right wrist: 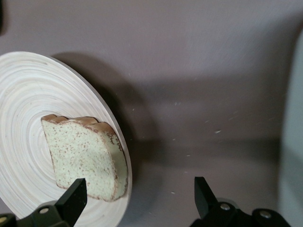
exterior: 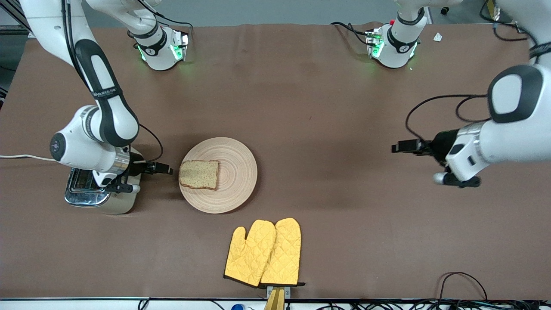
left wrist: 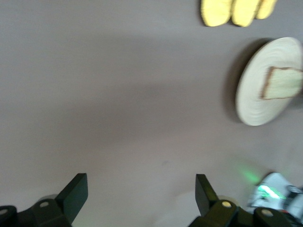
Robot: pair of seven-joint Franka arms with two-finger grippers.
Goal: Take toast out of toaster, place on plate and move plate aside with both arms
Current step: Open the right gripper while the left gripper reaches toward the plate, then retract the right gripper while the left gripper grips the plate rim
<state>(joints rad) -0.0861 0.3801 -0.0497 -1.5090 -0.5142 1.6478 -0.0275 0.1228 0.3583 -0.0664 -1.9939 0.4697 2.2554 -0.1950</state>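
One slice of toast (exterior: 199,174) lies flat on the plate (exterior: 232,189) at centre-left of the front frame, on the part toward the right arm's end; no brand or writing is readable; two yellow oven mitts (exterior: 263,253) lie nearer the camera, a chrome toaster (exterior: 88,196) sits beside the plate; the right gripper (exterior: 161,168), jaws spread and empty, hangs between toaster and plate; the left gripper (exterior: 402,147) moves, open, at right-centre over bare table (exterior: 327,107)

The toaster (exterior: 97,196) sits partly hidden under the right arm.
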